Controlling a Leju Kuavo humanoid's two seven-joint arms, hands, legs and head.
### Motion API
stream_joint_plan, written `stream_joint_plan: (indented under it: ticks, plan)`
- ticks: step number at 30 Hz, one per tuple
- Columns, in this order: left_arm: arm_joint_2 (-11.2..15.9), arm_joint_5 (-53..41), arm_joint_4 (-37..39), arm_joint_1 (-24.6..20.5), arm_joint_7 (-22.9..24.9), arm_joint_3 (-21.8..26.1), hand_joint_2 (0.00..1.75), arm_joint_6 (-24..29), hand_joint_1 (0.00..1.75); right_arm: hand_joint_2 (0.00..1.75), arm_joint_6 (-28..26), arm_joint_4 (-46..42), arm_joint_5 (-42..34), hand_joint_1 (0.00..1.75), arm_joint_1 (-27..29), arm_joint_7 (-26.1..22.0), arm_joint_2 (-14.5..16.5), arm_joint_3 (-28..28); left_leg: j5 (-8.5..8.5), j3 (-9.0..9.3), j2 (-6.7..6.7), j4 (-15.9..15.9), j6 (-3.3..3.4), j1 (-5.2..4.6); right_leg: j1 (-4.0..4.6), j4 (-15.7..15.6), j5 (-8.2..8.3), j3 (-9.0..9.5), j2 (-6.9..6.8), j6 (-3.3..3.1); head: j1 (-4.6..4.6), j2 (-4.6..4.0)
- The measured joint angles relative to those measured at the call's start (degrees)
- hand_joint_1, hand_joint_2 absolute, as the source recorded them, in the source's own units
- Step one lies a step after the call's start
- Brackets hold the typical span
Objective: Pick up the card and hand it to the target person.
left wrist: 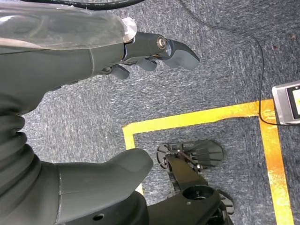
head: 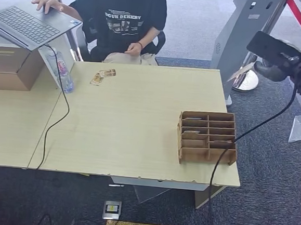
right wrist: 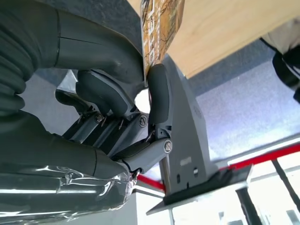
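Head view first: we're seeing the right hand hanging out past the far right corner of the wooden table, up over the carpet, and it's pinching the card, which is sticking out from the fingers toward the table edge. In the right wrist view the card is sitting clamped between the thick thumb and a dark fingertip, with the printed face poking out beyond the fingers and the pale tabletop right behind it; the other fingers are curling in under the thumb. So that hand is definitely grasping the card, not just touching it. The person in the black shirt is sitting at the far side of the table, well apart from those fingers, one hand on a laptop and the other resting in their lap. We're also noticing a cardboard slotted organizer near the table's right end, closer to us than the fingers, plus a couple of other cards lying flat over by the person and a water bottle beside them. Left wrist view: the left hand is hanging over grey carpet with yellow floor tape beyond the fingertips, fingers loose and apart, holding nothing.
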Motion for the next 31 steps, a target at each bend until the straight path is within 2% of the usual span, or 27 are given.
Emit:
stream_joint_plan:
  ticks: [4, 9, 15, 20, 22, 25, 31]
  plan:
    - [-0.02, 0.17, 0.00, -0.07, 0.00, 0.00, 1.75, 0.29, 0.00, 1.75, -6.58, 0.15, 0.54, 1.75, -1.74, -0.42, -1.05, 0.86, 0.00, 0.00, 0.01, -0.03, 0.00, 0.01, 0.01, 0.00, 0.00, 0.01, 0.00, 0.00, 0.00, 0.00]
    - [-0.14, 0.15, 0.00, -0.24, 0.08, 0.00, 1.75, 0.78, 0.00, 1.75, -21.35, 2.47, 6.76, 1.75, -1.17, -1.19, -0.21, 2.17, 0.01, -0.04, -0.02, -0.06, 0.00, 0.02, 0.02, 0.01, 0.00, 0.03, -0.03, 0.00, 0.00, 0.00]
    - [-0.60, -0.79, 0.00, -0.93, 1.02, 0.00, 1.75, 1.16, 0.00, 1.75, -42.75, 8.75, 19.88, 1.75, 2.01, 2.38, 4.76, 3.38, 0.01, -0.04, -0.02, -0.07, 0.00, 0.03, 0.03, 0.03, 0.00, 0.02, -0.02, 0.00, 0.01, 0.00]
    - [-0.95, -1.65, 0.00, -1.65, 1.63, 0.00, 1.75, 1.42, 0.00, 1.75, -53.18, 16.77, 30.86, 1.75, 2.91, 7.02, 10.69, 4.57, 0.02, -0.03, -0.02, -0.10, -0.02, 0.04, 0.04, 0.06, -0.01, 0.02, -0.02, -0.01, -0.01, 0.00]
    - [-1.03, -2.24, 0.00, -1.94, 2.05, -0.02, 1.75, 1.45, 0.00, 1.75, -55.60, 20.55, 34.49, 1.75, 2.90, 9.27, 13.18, 5.01, 0.03, -0.02, -0.03, -0.10, -0.03, 0.04, 0.04, 0.07, -0.01, 0.01, -0.03, -0.01, -0.01, 0.00]
    - [-1.10, -2.92, 0.00, -2.25, 2.77, -0.10, 1.75, 1.22, 0.00, 1.75, -56.14, 24.32, 37.90, 1.75, 2.83, 11.65, 15.49, 5.43, 0.04, -0.02, -0.04, -0.10, -0.05, 0.04, 0.04, 0.07, -0.01, 0.01, -0.03, -0.01, -0.01, 0.00]
    - [-1.16, -3.22, 0.00, -2.61, 3.37, -0.72, 1.75, 0.67, 0.00, 1.75, -52.63, 29.42, 42.25, 1.75, 2.11, 14.11, 18.69, 6.14, 0.05, -0.02, -0.04, -0.10, -0.06, 0.04, 0.04, 0.08, -0.01, 0.01, -0.03, -0.01, -0.02, 0.00]
